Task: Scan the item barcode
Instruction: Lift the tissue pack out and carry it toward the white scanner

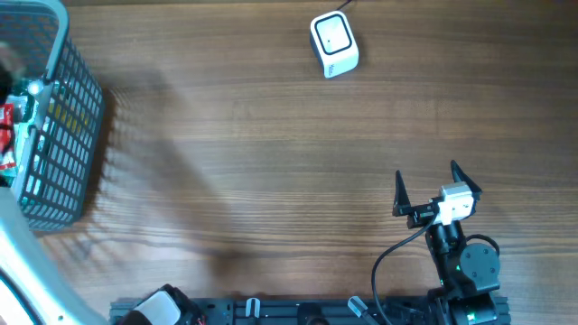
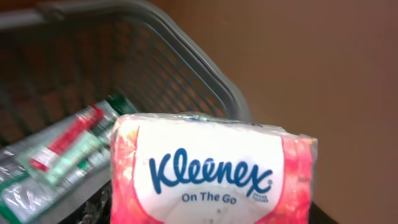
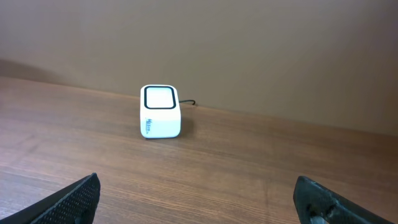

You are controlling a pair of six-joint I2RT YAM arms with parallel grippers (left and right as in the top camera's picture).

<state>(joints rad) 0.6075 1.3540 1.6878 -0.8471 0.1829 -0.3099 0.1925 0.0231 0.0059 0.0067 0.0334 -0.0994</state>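
kleenex pack (image 2: 211,177): soft pack, white front with blue "kleenex on the go" logo, pink-red patterned sides, logo face upright and square to the left wrist camera, close up in front of the grey basket (image 2: 193,74) rim. scanner (image 3: 160,115): small white box, dark-framed window on top, cable out the back, standing on the wood table (image 3: 249,168) well apart from the basket.
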